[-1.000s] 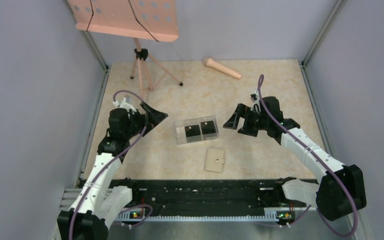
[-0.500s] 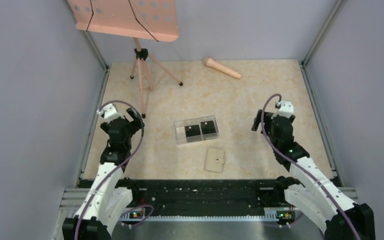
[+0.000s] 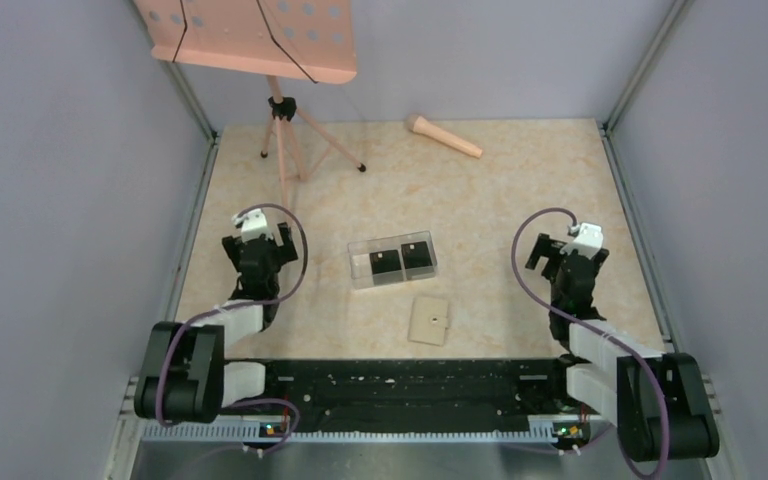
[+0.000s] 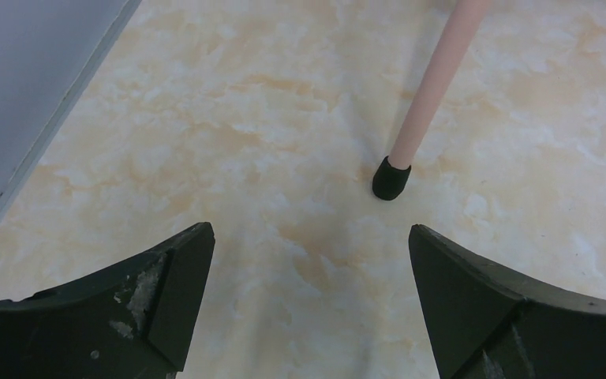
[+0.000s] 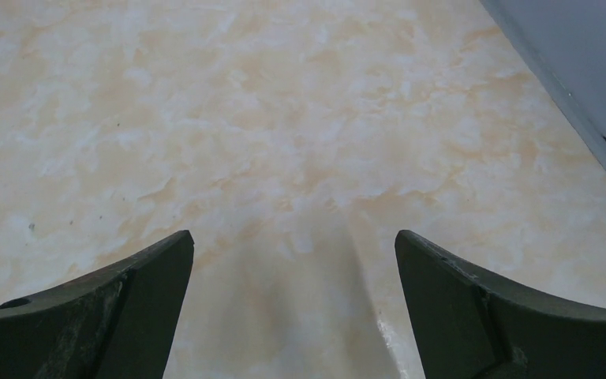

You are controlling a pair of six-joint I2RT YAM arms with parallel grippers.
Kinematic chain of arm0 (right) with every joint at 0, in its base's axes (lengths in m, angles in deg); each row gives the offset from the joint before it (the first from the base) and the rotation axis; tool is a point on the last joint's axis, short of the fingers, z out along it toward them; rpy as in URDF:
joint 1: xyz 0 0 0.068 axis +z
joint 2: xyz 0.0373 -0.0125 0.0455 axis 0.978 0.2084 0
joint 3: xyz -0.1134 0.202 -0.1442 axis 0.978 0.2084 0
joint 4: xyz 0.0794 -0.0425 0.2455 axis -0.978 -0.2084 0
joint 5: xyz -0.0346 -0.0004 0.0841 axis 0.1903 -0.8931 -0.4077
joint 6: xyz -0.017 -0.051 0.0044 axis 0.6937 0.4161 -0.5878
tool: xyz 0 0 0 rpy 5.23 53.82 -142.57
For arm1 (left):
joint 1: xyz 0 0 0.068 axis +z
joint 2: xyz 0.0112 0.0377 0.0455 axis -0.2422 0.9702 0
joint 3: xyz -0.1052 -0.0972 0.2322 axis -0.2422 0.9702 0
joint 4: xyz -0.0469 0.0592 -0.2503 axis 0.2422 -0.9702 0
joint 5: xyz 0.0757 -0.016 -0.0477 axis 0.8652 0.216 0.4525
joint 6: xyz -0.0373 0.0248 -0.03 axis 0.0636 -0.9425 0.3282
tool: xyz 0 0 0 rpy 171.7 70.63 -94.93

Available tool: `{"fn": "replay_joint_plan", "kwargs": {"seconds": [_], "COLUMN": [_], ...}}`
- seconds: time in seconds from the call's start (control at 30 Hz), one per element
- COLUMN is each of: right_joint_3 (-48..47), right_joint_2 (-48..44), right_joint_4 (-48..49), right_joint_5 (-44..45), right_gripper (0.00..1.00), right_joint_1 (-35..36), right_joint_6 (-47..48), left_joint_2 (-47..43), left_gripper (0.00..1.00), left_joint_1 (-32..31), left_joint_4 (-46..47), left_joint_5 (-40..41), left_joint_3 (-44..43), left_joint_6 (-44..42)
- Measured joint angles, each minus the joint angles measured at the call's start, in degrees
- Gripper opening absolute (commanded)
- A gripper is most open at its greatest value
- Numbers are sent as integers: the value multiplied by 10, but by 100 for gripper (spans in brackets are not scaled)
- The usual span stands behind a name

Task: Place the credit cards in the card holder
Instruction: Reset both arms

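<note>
beige and cream marbling covers the table (image 3: 480,190), and both arms sit folded back close to their bases at the near edge. the card holder (image 3: 429,320) lies flat and closed on the table with its tan outside up and a small dot showing on it. it is just on the near side of the clear plastic box (image 3: 363,271), roughly midway between the two arms and touched by neither. inside that box are the credit cards (image 3: 385,266), two black ones lying flat side by side, each with a tiny pale mark on it. the left gripper (image 3: 258,240) hangs to the left of the box and well apart from it. its wrist camera shows its jaws spread wide with only bare table between the left gripper's fingertips (image 4: 177,268), so it holds nothing. ahead of it in that view stands one pink leg of the music stand (image 3: 250,35), ending in a black rubber foot (image 4: 391,178) planted on the table. the right gripper (image 3: 567,255) hangs well off to the right of the box, nearer the right wall. its jaws are also wide apart and empty, and its wrist view shows only marbled surface and a soft shadow between the right gripper's fingertips (image 5: 158,276). far back, near the rear wall, a pinkish microphone (image 3: 443,135) lies on its side at a slant.
</note>
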Motion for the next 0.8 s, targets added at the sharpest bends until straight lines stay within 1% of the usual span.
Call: {"fn": "replay_joint_plan", "kwargs": {"seconds": [0.07,0.2,0.33,0.37,0.4,0.5,0.63,0.8], "right_joint_3": [2,-3,-5,-8,-12,-16,-15,-15], "right_joint_2": [20,82,187,217,231,245,245,245], "right_joint_4": [38,113,232,249,245,270,310,327], "right_joint_5": [-17,-59,-93,-100,-104,-119,-107,-102], "right_gripper": [99,99,99,99,99,99,99,99], "right_joint_1": [-12,-21,-31,-32,-33,-33,-33,-33], "right_joint_6": [4,20,30,30,31,33,30,30], "left_joint_2": [37,91,147,156,159,160,160,160], "left_gripper": [99,99,99,99,99,99,99,99], "left_joint_1": [0,2,22,27,30,33,34,34], "left_joint_4": [49,113,190,202,208,223,233,234], "left_joint_5": [-14,-47,-69,-71,-74,-80,-85,-89], "left_joint_3": [1,-3,-2,-2,-2,-2,-2,-2], "left_joint_6": [-21,-54,-62,-62,-61,-61,-61,-61]}}
